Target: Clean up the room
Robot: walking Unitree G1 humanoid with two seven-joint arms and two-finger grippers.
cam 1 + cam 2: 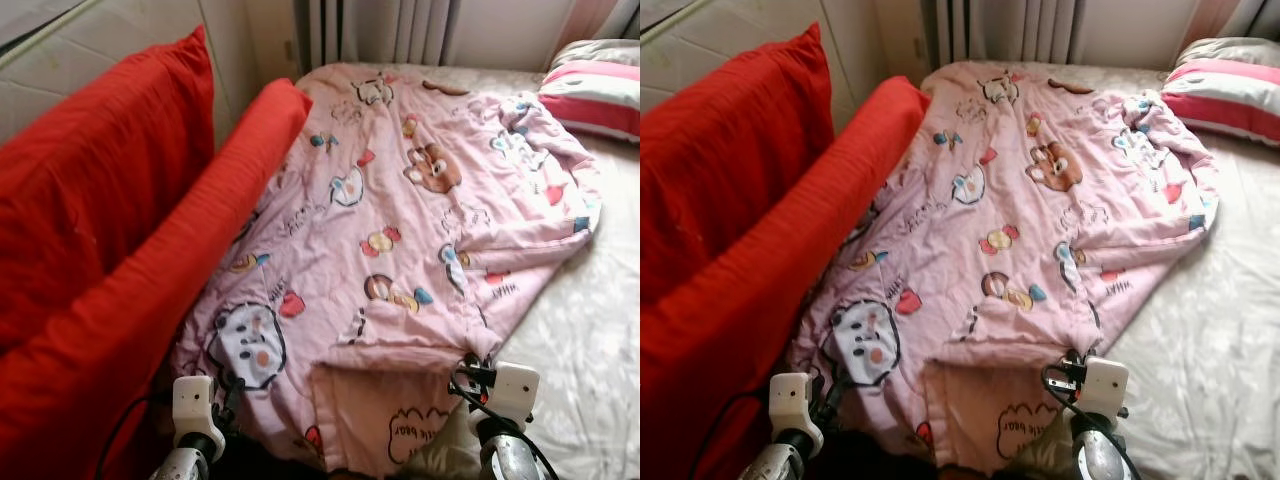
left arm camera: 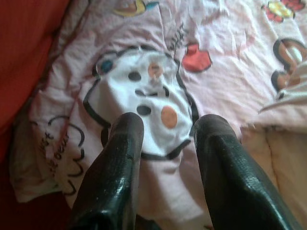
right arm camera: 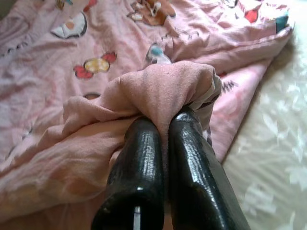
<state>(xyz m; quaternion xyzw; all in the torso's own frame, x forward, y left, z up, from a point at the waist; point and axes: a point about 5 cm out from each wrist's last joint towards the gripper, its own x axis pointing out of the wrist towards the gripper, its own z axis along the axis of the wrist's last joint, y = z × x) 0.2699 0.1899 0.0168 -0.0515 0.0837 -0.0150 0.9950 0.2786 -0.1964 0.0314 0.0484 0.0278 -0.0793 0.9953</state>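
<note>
Your right gripper [image 3: 160, 125] pinches the pink cartoon-print quilt [image 1: 400, 200] at its folded near edge.
Your left gripper [image 2: 168, 139] hangs parted above the quilt's corner, beside the red cushions [image 1: 100, 230].

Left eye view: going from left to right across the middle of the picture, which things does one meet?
Red cushion → red bolster → pink blanket → pale bed sheet.

Pink cartoon-print blanket [image 1: 400, 230]; red cushions [image 1: 100, 220]; red-and-white striped pillow [image 1: 595, 95]; cream floral sheet [image 1: 590, 340].
</note>
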